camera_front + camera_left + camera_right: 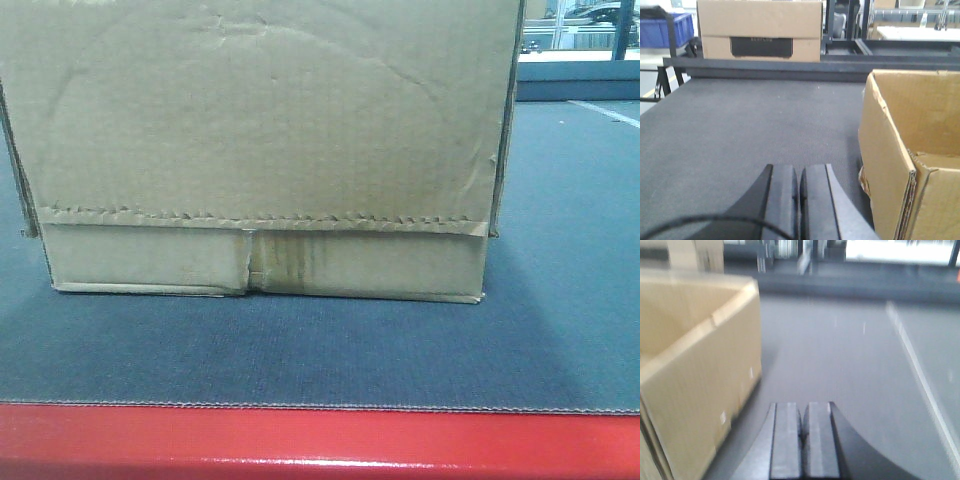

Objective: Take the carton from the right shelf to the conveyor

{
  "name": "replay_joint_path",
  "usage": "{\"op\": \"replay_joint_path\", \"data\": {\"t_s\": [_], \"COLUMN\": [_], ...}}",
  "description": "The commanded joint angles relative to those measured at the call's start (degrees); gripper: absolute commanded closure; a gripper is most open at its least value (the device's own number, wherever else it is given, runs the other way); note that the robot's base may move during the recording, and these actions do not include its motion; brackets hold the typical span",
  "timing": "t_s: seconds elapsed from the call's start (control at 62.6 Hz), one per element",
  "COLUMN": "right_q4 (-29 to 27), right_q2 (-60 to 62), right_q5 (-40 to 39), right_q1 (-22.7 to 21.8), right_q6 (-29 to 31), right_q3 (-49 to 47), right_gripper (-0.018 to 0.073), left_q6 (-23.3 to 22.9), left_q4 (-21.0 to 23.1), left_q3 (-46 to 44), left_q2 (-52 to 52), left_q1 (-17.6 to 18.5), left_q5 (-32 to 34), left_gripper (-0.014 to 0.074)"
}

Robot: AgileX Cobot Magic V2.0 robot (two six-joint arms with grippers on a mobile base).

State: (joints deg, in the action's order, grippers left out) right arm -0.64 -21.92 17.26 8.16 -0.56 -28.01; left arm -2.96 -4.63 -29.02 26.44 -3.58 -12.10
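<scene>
**On the belt, carton down and both arms free**

On the wide dark grey textured conveyor belt (pixel 560 330), just behind its glossy red frame edge (pixel 320 440), sat the large plain brown corrugated cardboard carton (pixel 260 130), resting flat on the belt, with a jagged flap line across its front and yellowish stained tape at the bottom seam.

Left of the carton, the left gripper (pixel 800 187) hung over bare belt, its jaws clenched together on nothing, the box wall just beside it. From this side the carton showed an open top and a torn, ragged corner.

Right of the carton, the right gripper (pixel 802 432) likewise had its jaws pressed shut and empty; that view was blurred.

Judging by the open top, the carton probably handled light but flexed easily. The side walls would bow under a squeeze, so pressing both flanks low down, near the stiffer bottom folds, seemed the soundest hold. The torn corner was best avoided.
</scene>
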Motion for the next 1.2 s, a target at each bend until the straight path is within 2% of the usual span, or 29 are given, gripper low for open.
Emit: {"op": "replay_joint_path", "data": {"t_s": [0.0,0.655,0.798,1.07,1.118,1.181], "right_q4": [0.64,0.64,0.64,0.64,0.64,0.64], "right_q2": [1.54,2.23,2.23,2.23,2.23,2.23], "right_q5": [-3.35,-3.61,-3.61,-3.61,-3.61,-3.61], "right_q1": [-0.37,-0.37,-0.37,-0.37,-0.37,-0.37], "right_q6": [0.56,0.56,0.56,0.56,0.56,0.56], "right_q3": [0.06,0.06,0.06,0.06,0.06,0.06], "right_gripper": [0.0627,0.0627,0.0627,0.0627,0.0627,0.0627], "left_q6": [0.43,0.43,0.43,0.43,0.43,0.43], "left_q4": [0.2,0.2,0.2,0.66,1.42,1.53], "left_q3": [-0.07,0.83,6.15,24.72,27.63,29.02], "left_q2": [-0.47,-0.87,-6.64,-26.33,-26.44,-26.44], "left_q1": [-0.09,-0.09,-0.09,-0.09,0.03,0.4], "left_q5": [0.95,1.34,1.72,8.88,9.27,13.44], "left_gripper": [0.0581,0.0582,0.0582,0.0582,0.0582,0.0582]}}
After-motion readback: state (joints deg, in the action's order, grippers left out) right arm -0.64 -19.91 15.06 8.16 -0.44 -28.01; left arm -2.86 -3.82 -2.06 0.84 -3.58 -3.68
